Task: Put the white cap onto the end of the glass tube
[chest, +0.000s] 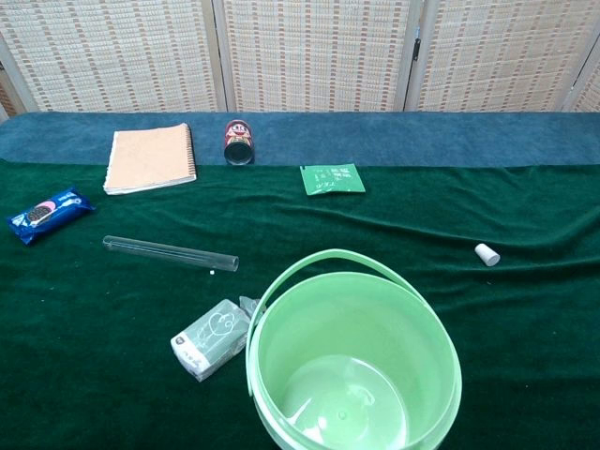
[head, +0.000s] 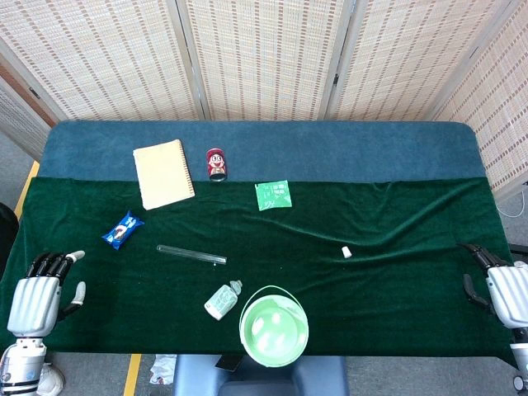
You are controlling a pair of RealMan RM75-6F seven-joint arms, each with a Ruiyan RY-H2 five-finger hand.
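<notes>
the glass tube [head: 191, 255] lies flat on the green-clothed worktop [head: 396, 289] left of centre in the head view, the white cap [head: 346, 252] well apart from it toward the right. the left hand [head: 45, 289] rests at the lower left edge, fingers apart and holding nothing. the right hand [head: 499, 285] sits at the lower right edge, fingers likewise spread and empty. a green bucket [head: 274, 330] stands at bottom centre.

clear glass tube [chest: 170, 252] lying flat, white cap [chest: 486, 254] well apart

Glass tube [head: 190, 255] lying left of centre, white cap [head: 346, 252] well apart — both hands [head: 37, 299] [head: 505, 290] empty at table edges
</notes>
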